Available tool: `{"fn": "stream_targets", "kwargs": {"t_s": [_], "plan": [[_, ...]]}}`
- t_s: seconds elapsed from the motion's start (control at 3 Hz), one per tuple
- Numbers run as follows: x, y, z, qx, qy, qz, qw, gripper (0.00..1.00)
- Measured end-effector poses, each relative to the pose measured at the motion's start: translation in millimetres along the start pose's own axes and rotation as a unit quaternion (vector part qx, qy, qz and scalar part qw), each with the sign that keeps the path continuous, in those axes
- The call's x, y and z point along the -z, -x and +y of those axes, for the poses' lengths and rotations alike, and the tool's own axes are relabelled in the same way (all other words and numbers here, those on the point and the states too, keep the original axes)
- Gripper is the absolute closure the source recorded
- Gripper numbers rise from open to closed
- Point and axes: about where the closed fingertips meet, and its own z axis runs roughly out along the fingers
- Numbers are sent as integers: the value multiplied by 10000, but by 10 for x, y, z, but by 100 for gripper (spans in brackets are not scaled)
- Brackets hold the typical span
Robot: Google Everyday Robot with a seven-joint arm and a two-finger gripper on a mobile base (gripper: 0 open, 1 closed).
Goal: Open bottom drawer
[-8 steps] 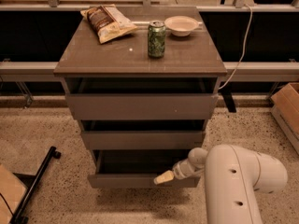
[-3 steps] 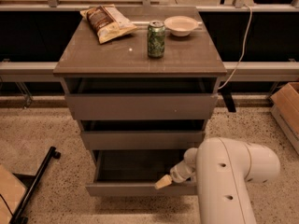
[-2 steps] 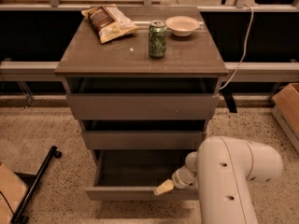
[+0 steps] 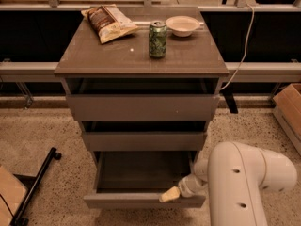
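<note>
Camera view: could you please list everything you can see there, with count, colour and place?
cabinet: one, grey-brown, centre.
top drawer: one, grey-brown, under the cabinet top.
middle drawer: one, grey-brown, below it.
bottom drawer: one, grey-brown, lowest, open.
chip bag: one, brown and cream, cabinet top, back left.
can: one, green, cabinet top, centre.
bowl: one, cream, right of the can.
cable: one, white, right of the cabinet.
cardboard box: one, brown, floor, right edge.
stand: one, black, floor, left.
arm: one, white, lower right.
gripper: one, cream-tipped, at the bottom drawer's front edge, right side.
</note>
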Motion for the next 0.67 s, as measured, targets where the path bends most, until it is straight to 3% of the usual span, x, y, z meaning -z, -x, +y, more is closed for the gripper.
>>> {"fn": "stream_targets", "kwargs": {"t_s": [0.33, 0.67], "plan": [[-4, -64, -7, -88, 47, 16, 9999, 0], [63, -181, 145, -48, 79, -120, 9999, 0]]}}
